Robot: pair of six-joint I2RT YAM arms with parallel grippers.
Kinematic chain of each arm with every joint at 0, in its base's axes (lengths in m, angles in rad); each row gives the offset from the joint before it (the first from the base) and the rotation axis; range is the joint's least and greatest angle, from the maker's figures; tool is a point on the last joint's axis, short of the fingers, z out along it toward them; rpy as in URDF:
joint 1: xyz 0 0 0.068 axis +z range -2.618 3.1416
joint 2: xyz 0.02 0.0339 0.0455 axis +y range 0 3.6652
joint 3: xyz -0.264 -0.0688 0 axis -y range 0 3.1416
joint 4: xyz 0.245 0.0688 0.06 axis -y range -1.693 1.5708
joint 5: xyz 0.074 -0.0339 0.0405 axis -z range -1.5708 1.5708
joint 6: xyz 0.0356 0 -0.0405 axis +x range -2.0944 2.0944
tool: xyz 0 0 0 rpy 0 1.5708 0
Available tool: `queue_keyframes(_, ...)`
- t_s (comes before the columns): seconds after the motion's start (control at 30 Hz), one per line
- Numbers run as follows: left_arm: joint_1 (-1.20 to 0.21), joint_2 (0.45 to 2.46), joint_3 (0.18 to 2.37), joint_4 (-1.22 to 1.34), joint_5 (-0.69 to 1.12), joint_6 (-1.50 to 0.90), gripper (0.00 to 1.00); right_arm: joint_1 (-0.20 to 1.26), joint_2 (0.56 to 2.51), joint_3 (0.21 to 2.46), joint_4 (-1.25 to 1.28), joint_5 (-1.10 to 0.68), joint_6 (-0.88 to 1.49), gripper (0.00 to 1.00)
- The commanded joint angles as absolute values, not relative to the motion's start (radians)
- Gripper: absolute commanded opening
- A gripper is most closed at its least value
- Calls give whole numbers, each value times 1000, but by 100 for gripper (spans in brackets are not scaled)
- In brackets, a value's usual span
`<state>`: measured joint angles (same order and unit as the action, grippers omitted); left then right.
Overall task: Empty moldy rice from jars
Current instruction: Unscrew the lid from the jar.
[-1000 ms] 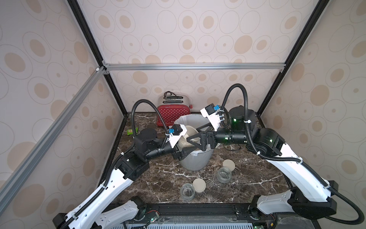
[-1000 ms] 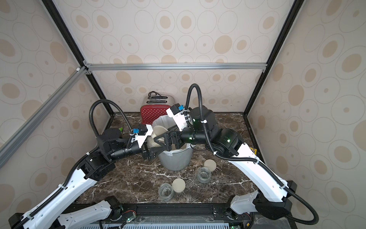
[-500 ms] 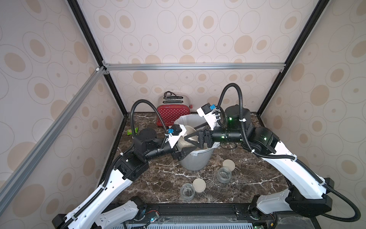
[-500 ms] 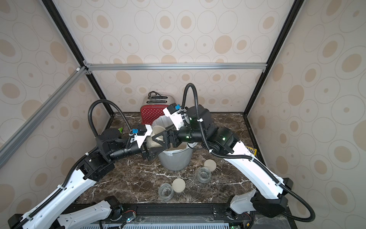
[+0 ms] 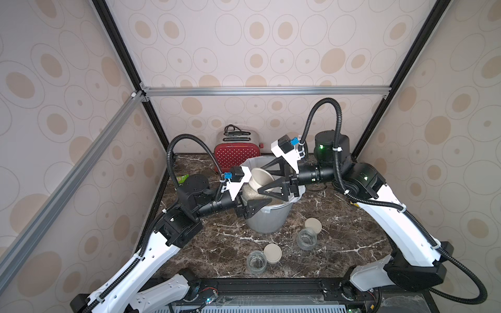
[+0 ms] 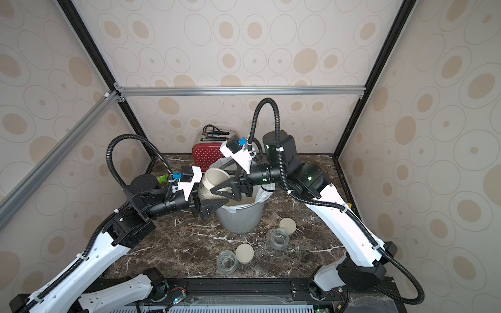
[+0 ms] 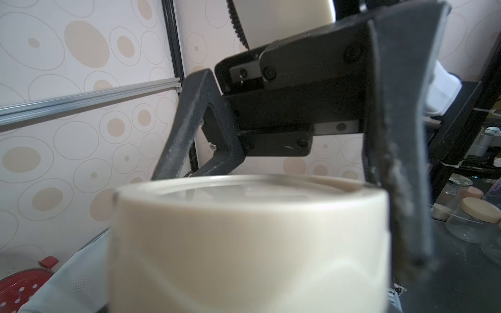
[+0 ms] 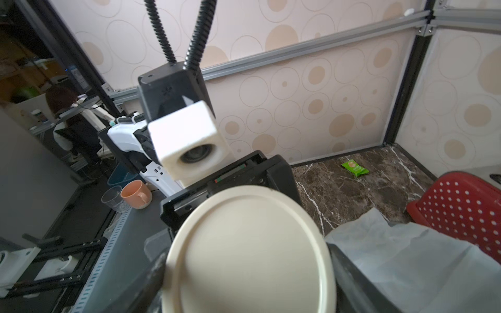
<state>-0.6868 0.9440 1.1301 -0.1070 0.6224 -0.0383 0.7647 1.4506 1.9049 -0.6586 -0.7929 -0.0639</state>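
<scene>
A clear glass jar with a cream screw lid lies tilted on its side over the grey bin. My left gripper is shut on its glass body. My right gripper reaches in from the opposite side and is shut on the lid, with a finger pressed to each edge. The left wrist view is filled by the lid, with the right fingers straddling it. Pale rice shows inside the bin. Both top views show this grip.
Two open empty jars stand in front of the bin, each with a loose lid beside it. A red toaster stands behind the bin and a green packet lies at the back left.
My right gripper has moved up a little at the jar's lid and its jaws have narrowed onto it. The left arm and jar have moved up a little.
</scene>
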Motion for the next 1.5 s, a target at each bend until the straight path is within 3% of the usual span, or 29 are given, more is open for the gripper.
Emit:
queue_keyframes(0.0, -693, 939, 1171, -64, 693, -60, 43, 766, 1469, 1979, -585, -967, -203, 56)
queue_keyframes(0.5, -693, 919, 1154, -49, 684, -66, 43, 743, 1456, 1969, -589, -956, -222, 55)
queue_keyframes(1.2, -693, 928, 1147, -37, 681, -59, 44, 743, 1459, 1916, -528, -939, -149, 99)
queue_keyframes(1.47, -693, 928, 1144, -42, 673, -54, 44, 743, 1455, 1939, -541, -897, -149, 99)
